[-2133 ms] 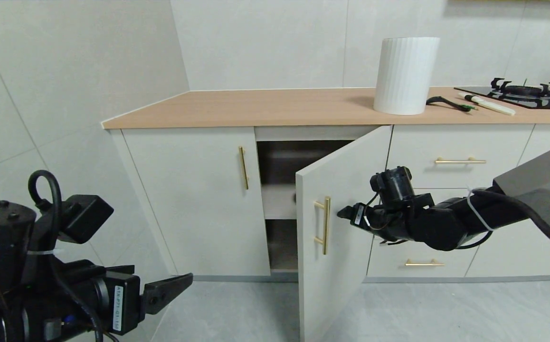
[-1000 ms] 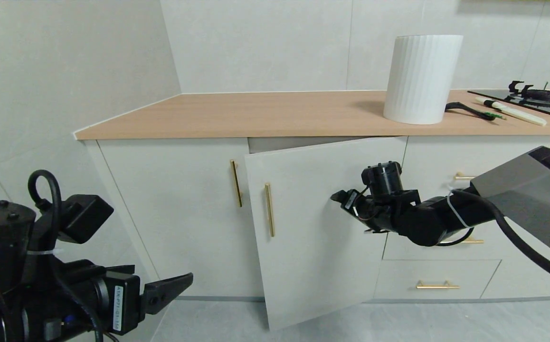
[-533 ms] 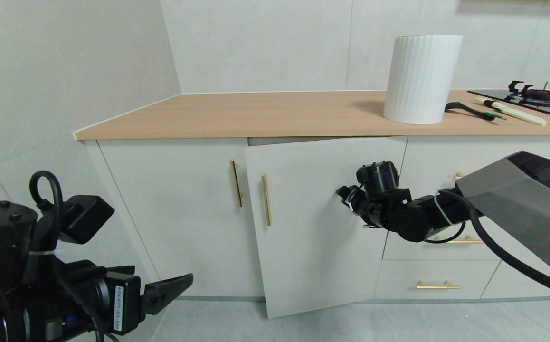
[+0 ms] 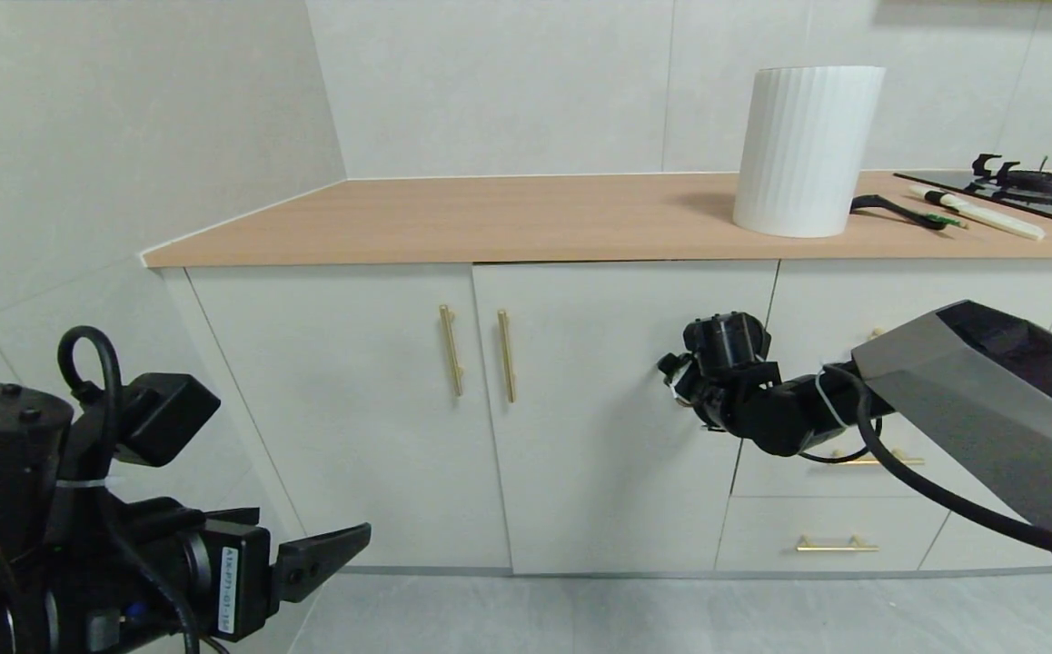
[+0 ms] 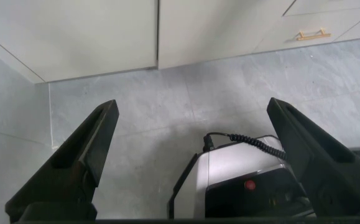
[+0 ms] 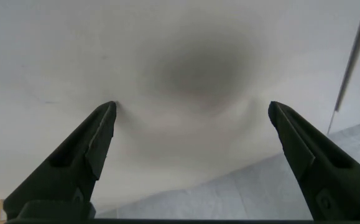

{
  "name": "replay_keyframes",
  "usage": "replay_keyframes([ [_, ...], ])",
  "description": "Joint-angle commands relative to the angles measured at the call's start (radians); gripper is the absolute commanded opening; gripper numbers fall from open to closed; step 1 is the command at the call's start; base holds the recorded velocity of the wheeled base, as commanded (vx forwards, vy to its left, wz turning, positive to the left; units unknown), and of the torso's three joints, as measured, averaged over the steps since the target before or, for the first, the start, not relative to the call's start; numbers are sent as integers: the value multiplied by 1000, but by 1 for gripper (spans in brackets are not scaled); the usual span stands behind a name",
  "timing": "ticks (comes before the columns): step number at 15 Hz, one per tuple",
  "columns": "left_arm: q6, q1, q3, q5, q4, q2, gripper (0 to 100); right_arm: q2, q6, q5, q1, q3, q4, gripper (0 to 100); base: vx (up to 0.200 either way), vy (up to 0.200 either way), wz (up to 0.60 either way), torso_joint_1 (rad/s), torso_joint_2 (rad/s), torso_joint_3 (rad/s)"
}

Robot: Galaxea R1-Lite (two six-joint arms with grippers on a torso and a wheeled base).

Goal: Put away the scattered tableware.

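Wood-grain worktop (image 4: 490,213) carries the tableware: curved black utensil (image 4: 894,211) and slim cream one (image 4: 976,212), by ribbed white cylinder (image 4: 808,150). We see R gripper (image 6: 190,109) spread against smooth cabinet door (image 4: 617,436); L gripper (image 5: 192,109) spread too.

Hob (image 4: 1030,179) cut by right edge; utensils (image 4: 980,216) too small to identify.

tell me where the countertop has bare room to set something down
The countertop is bare from its left end to the white ribbed container. Right of that it is crowded: a black-handled utensil and a white utensil lie beside the gas hob.
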Motion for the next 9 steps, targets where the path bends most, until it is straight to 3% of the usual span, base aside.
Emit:
replay_keyframes([
  [1,0,0,0,1,0,0,100,5,0,0,-1,-4,0,100,0,0,0,0,0,0],
  [9,0,0,0,1,0,0,100,20,-6,-25,-17,-24,5,100,0,0,0,0,0,0],
])
